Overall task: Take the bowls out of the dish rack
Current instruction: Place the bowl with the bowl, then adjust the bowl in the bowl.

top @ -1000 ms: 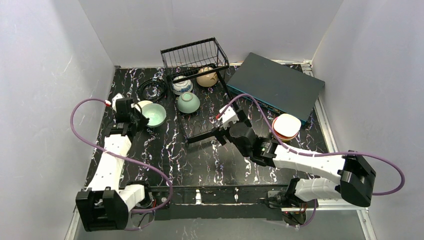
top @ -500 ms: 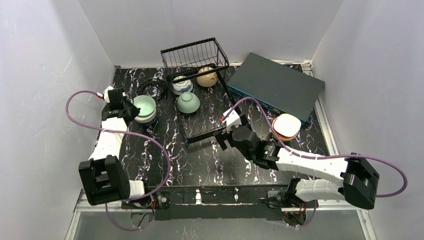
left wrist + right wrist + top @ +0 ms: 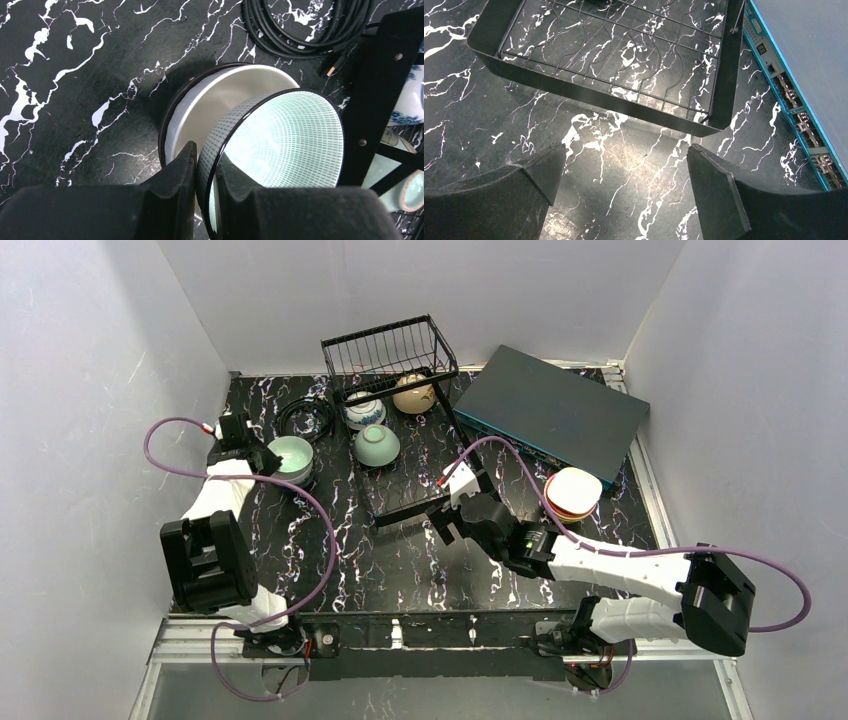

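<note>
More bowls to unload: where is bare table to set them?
Bare table lies between the rack's near end and the near edge, and on the left, nearer than the white bowl. Crowded: by the cable at far left, and between the box and the bowl stack.

Perhaps seven bowls, one rack, one box.

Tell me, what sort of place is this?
Probably a robot test booth: plain white walls box in a black marbled table, with a left arm and a right arm mounted at its near edge, and a grey-teal box with network ports lies on it.
</note>
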Controlling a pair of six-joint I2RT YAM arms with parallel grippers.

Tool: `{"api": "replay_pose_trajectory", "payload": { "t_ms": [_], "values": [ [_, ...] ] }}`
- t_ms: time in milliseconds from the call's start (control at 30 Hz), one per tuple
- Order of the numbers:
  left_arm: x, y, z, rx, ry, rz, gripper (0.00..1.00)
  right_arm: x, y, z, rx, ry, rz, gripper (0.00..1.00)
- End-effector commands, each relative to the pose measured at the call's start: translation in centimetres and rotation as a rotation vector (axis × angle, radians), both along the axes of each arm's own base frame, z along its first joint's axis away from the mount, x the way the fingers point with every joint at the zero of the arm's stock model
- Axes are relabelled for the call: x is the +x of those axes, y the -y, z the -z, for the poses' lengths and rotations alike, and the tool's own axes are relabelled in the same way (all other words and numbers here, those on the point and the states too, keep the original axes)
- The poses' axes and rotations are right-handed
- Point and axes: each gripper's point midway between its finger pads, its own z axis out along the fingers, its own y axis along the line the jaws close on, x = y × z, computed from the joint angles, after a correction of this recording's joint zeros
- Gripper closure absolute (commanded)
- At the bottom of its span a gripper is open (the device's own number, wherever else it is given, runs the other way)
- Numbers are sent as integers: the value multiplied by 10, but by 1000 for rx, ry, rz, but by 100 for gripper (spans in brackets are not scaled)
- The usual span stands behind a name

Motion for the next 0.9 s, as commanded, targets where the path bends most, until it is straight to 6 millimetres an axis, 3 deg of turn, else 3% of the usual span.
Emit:
{"api": "replay_pose_trajectory", "payload": {
  "t_ms": [0,533,667,867],
  "values": [
    [16,-3,-23,11,63,27,85,2,-8,-11,50,-8,3,1],
    [-5,-11,-45,74,43,-1,55,-2,-14,-9,49,-40,-18,1],
    [-11,-14,-47,89,49,-27,54,-2,-17,-9,57,-48,-23,1],
    [-17,-15,-41,73,23,-62,68,-4,-18,-10,68,-58,-26,1]
  ]
}}
